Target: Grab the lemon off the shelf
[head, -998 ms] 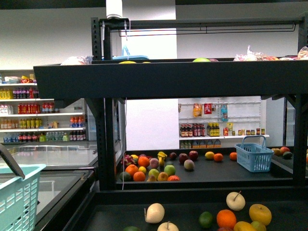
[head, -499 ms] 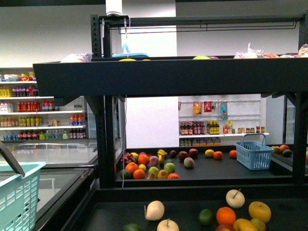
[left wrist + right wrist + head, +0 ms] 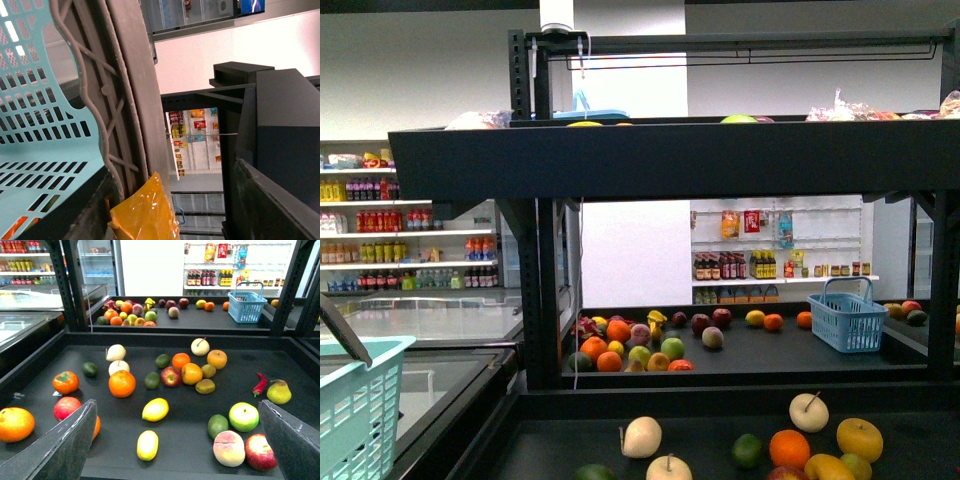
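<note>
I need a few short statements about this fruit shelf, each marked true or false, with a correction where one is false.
1. The right claw is open above the shelf. True.
2. The lemon is gripped in the right claw. False: it lies loose on the shelf, touching neither finger.
3. A blue basket stands on the farther tier. True.
4. The red pepper lies inside the blue basket. False: it lies on the near tier, beside a pear.
</note>
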